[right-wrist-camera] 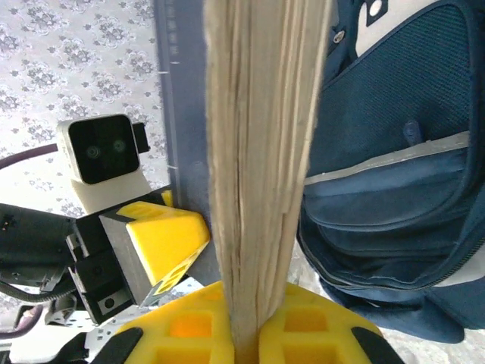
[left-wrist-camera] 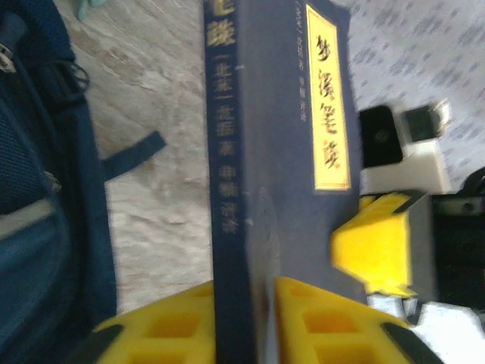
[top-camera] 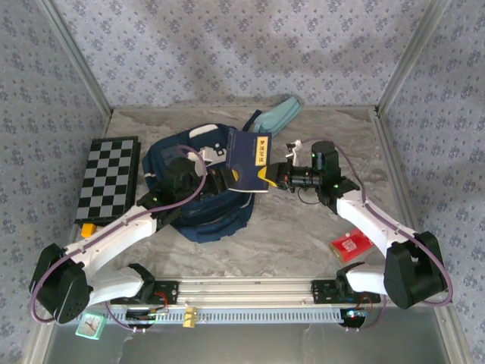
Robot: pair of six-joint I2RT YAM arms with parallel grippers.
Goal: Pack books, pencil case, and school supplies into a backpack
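A dark navy book (top-camera: 246, 155) with a yellow title label is roughly flat, front cover up, over the navy backpack (top-camera: 189, 208), held from both sides. My left gripper (top-camera: 220, 180) is shut on its spine end; in the left wrist view the spine (left-wrist-camera: 231, 189) runs up from between the yellow fingers (left-wrist-camera: 174, 326) of this gripper (left-wrist-camera: 244, 326). My right gripper (top-camera: 267, 176) is shut on the opposite edge, where the cream page edges (right-wrist-camera: 258, 152) sit between its fingers (right-wrist-camera: 318, 330) at the gripper's centre (right-wrist-camera: 246, 337). The teal pencil case (top-camera: 279, 114) lies behind the backpack. A red packet (top-camera: 351, 246) lies near the right arm's base.
A black-and-white checkered board (top-camera: 108, 178) lies left of the backpack, with a small yellow item (top-camera: 89, 226) at its near edge. The backpack's front pockets (right-wrist-camera: 394, 152) hang close beside the book. Patterned walls enclose the marble table (top-camera: 303, 227).
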